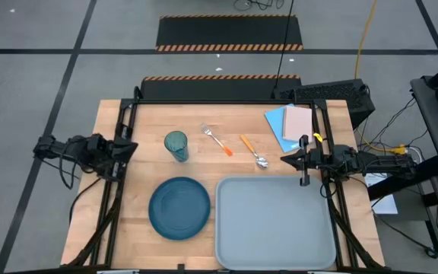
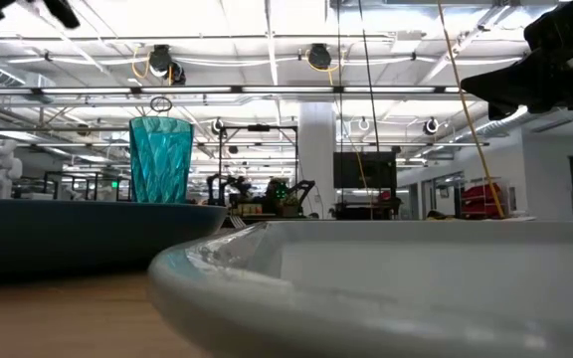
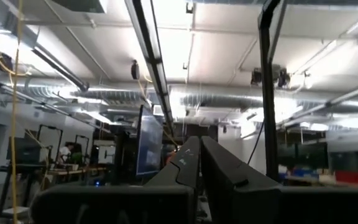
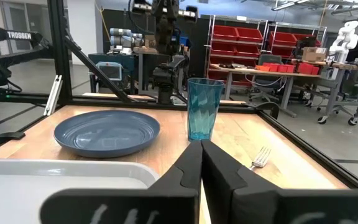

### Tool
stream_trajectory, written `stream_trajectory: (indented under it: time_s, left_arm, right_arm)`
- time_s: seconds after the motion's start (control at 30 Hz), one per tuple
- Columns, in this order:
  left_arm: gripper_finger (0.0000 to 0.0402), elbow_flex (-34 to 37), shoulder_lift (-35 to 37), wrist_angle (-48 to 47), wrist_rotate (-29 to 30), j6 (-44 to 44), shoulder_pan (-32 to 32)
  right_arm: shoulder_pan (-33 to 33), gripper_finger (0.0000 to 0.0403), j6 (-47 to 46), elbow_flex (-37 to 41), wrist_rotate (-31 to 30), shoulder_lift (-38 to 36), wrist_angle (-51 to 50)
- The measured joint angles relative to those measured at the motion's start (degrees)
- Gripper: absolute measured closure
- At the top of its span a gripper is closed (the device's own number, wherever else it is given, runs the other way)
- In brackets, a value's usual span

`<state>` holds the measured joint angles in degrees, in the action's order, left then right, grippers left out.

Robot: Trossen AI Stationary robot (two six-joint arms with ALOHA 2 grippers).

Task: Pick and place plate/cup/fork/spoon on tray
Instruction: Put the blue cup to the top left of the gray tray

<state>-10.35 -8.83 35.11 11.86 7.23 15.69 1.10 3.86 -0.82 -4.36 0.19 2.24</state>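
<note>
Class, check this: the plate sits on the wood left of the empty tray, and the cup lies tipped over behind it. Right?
Not quite. The cup stands upright, as the low view shows. The rest holds: the plate sits on the wood left of the empty tray.

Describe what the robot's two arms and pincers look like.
Both arms are black and jointed, with black cables trailing out at the table's sides. The left pincer and the right pincer each taper into two slim dark fingers. A yellow tag sits near the right arm.
</note>
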Motion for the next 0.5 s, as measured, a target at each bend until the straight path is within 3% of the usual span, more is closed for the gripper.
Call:
stream_trajectory:
  time_s: [0.4, 0.5]
  left_arm:
    - [0.0382, -18.88, -23.69, -3.51, 0.02, 4.1, 2.56]
    - [0.0382, -23.77, -29.04, -6.91, 0.04, 5.19, 3.44]
  right_arm:
    - [0.01, 0.0403, -0.25, 0.0, 0.04, -0.01, 0.1]
    - [0.02, 0.0403, -5.6, 0.0, 0.07, -0.02, 0.29]
